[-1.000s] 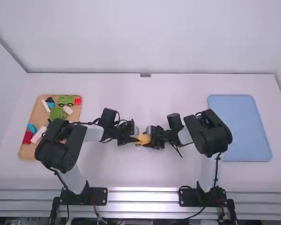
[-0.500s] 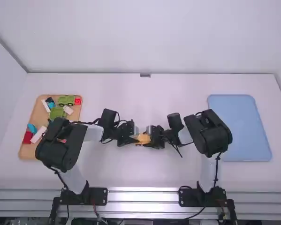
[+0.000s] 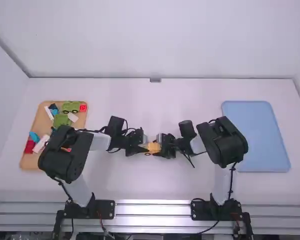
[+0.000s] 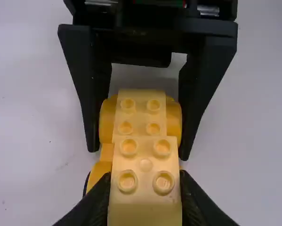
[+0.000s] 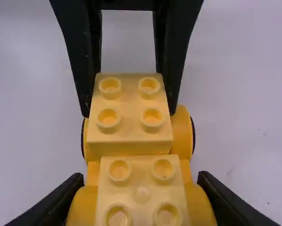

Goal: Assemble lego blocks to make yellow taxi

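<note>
In the high view, the yellow plastic brick assembly [image 3: 153, 147] sits mid-way across the white surface [image 3: 139, 185], between the left tool [image 3: 146, 145] and the right tool [image 3: 160, 144], with the tan tray of loose pieces [image 3: 28, 161] to the left and the flat blue tray [image 3: 255, 135] to the right. In the left wrist view, the left tool is closed down to the width of the nearer pale yellow four-studded block [image 4: 145, 197], its fingers against the two flat sides; beyond stands the farther pale yellow studded block [image 4: 141, 113], on a deeper yellow base with rounded sides [image 4: 174, 120]. In the right wrist view, the right tool is set wider, clamped on those rounded sides. The whole should be light, stiff and hard to break, though smooth enough to slide; the curved sides probably give a poorer hold than flat brick walls, so grip low and square, and brace the base while pressing the block straight down. Squeezing unevenly could twist the joint. Whether the studs are fully seated, I cannot tell.
</note>
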`<act>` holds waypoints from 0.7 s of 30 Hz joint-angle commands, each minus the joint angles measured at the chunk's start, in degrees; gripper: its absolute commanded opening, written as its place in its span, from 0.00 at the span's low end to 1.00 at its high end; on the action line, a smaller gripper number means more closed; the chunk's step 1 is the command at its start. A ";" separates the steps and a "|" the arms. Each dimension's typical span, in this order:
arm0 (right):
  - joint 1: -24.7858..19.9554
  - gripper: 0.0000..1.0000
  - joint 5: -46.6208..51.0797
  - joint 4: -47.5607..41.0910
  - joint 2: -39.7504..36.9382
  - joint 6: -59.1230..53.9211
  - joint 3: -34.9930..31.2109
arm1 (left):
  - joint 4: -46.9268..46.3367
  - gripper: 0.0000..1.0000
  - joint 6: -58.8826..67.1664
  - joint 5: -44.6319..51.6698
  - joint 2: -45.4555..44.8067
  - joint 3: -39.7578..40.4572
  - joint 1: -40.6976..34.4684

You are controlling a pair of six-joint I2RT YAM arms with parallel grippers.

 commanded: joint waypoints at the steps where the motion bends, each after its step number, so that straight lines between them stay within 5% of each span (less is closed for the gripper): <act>1: 0.81 0.56 -0.57 -0.04 0.85 0.15 0.85 | -0.48 0.02 -0.13 -3.87 1.62 -0.46 -0.44; 12: 0.81 0.56 -0.57 -0.09 0.85 0.17 0.85 | -0.13 0.12 -0.13 -4.92 1.62 -0.46 -0.44; 21: 0.81 0.56 -0.57 -0.26 0.85 0.15 0.85 | 0.37 0.43 -0.15 -4.90 1.62 -0.46 -0.44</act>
